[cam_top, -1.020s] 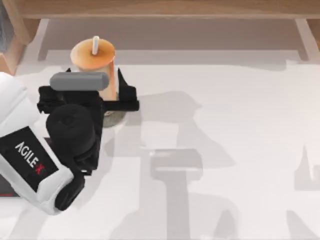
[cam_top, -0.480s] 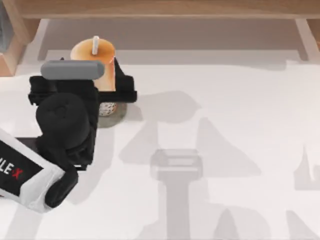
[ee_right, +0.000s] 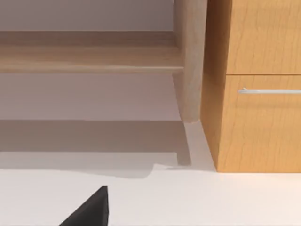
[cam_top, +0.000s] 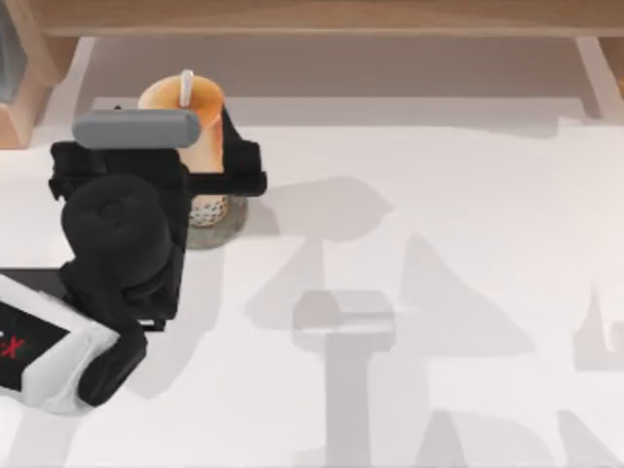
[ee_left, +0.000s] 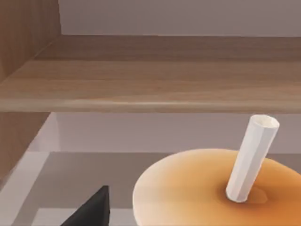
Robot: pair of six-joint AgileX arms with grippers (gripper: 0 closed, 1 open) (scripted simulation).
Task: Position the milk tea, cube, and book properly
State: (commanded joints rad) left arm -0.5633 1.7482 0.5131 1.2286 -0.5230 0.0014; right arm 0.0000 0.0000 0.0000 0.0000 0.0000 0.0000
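Note:
The milk tea (cam_top: 185,117), an orange-tan cup with a white straw (ee_left: 249,160) and dark pearls at its base, is at the table's back left. My left gripper (cam_top: 190,161) is open around it, one black finger (cam_top: 239,180) showing to its right. The base stands on a round grey coaster on the table. The left wrist view looks over the lid (ee_left: 197,188) toward a wooden shelf. My right gripper (ee_right: 150,222) is parked; one black fingertip (ee_right: 94,209) sits far off the middle, so it is open. The cube is out of view, but the black book shows partly at the left edge.
A wooden shelf board (cam_top: 322,15) runs along the back, with a recess beneath it. A wooden upright (cam_top: 24,88) stands at the back left. The right wrist view shows a wooden cabinet (ee_right: 258,117) with a drawer handle (ee_right: 268,91) beside a post. White tabletop (cam_top: 439,292) spreads to the right.
My left arm has pulled leftward and slightly toward the back, leaving the milk tea in place. More of the cup's pearl-filled base now shows past the wrist.

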